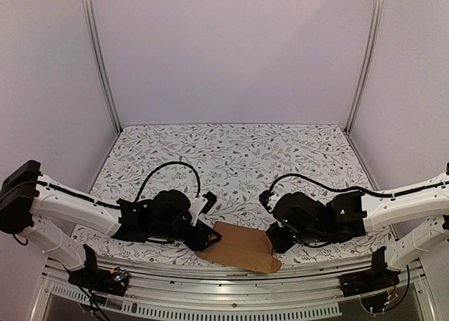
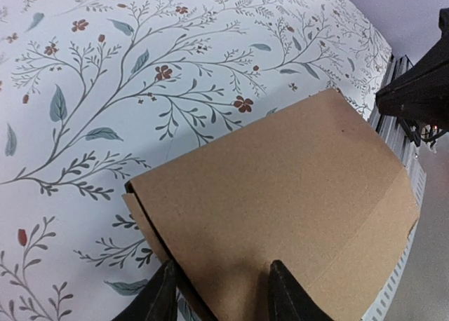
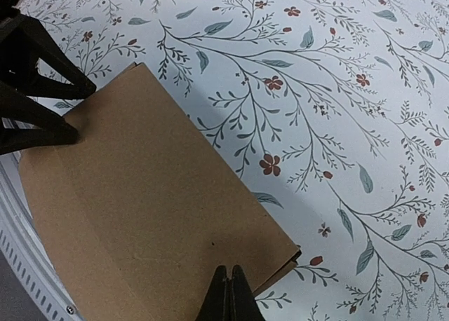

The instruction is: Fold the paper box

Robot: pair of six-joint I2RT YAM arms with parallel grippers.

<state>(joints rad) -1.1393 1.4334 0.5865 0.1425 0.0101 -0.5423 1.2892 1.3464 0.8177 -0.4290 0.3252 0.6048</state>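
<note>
**A:** Where does the piece sit?

**B:** The flattened, plain brown cardboard paper box (image 1: 238,247) lies on the white flower-printed tablecloth (image 1: 231,153) at the table's near edge. It is between the two arms, with one end over the grey metal rail (image 1: 316,279).

**A:** Why a gripper at each end?

**B:** My guess is that one steadies it while the other works a flap or layer. The left gripper (image 2: 223,265) has its black fingers partly spread, with the tips at the sheet's edge and nothing clamped that I can see. The right gripper (image 3: 228,275) has its fingers pressed together over the opposite edge. I cannot tell whether a layer is pinched between them.

**A:** What do the wrist views add?

**B:** Both show doubled layers at the cardboard's corners, while the top view reads as a single sheet. Only the top view shows both arms reaching inward.
</note>
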